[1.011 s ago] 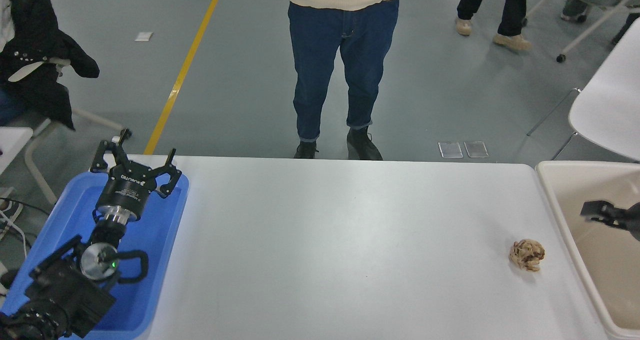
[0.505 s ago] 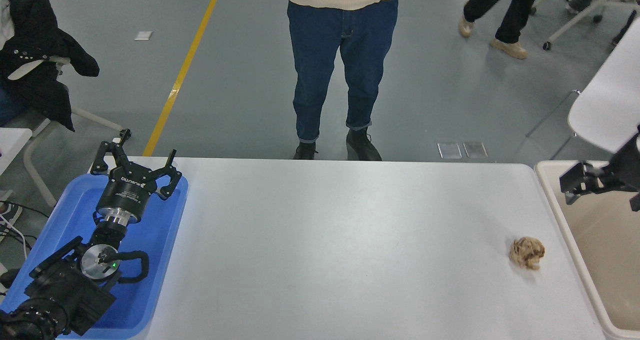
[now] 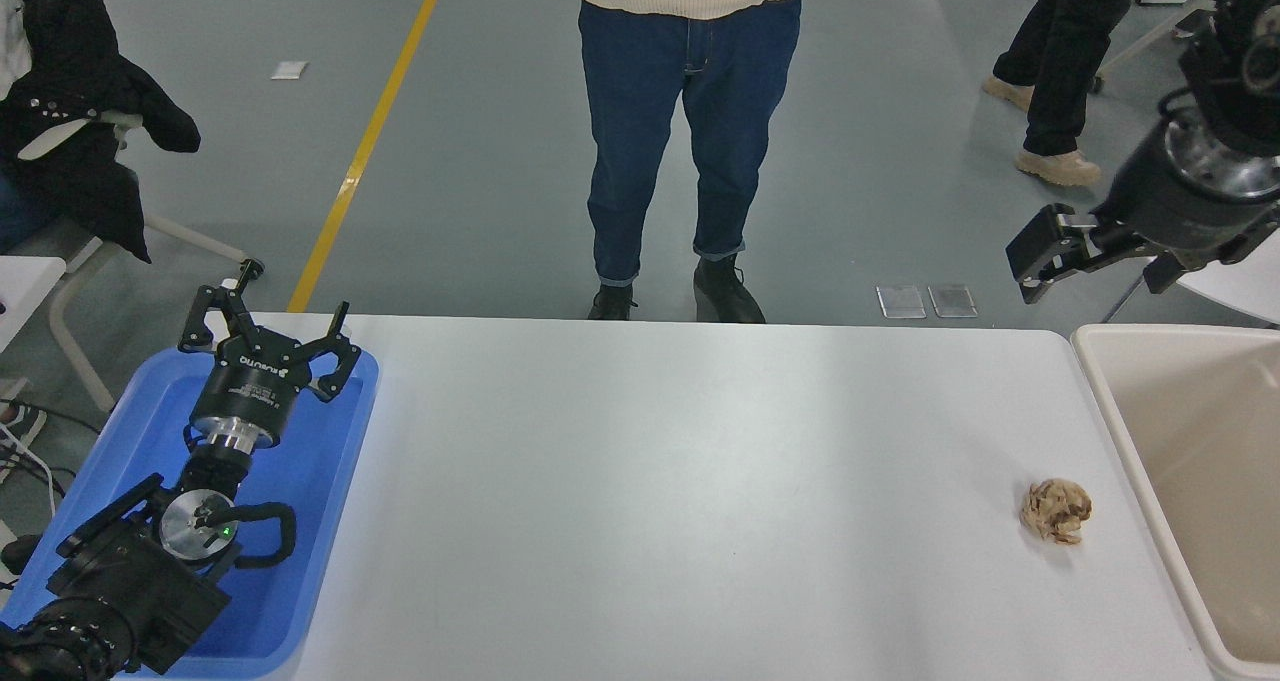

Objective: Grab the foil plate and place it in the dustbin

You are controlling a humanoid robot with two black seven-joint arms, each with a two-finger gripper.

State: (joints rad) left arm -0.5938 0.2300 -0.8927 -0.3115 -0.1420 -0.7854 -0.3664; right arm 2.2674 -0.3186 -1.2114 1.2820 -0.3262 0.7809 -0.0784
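The right pincer (image 3: 1040, 261) hung high, up and to the left of the dustbin (image 3: 1100, 381), released and grasping nothing. No foil plate was visible on the table (image 3: 680, 481) or in the bin's visible part, so the placing step appeared complete. Below the pincer lay a crumpled paper ball (image 3: 1056, 511); the left pincer (image 3: 268, 323), released, sat parked far left over the blue tray (image 3: 330, 461), and the next move called only for clearing away from the bin.

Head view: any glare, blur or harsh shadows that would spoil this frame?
Head view: even overhead light; a soft sheen on the white table, no blown glare. The crumpled brown paper ball casts a faint shadow. The raised right gripper looks slightly motion-blurred; the left gripper over the shallow blue tray is sharp.
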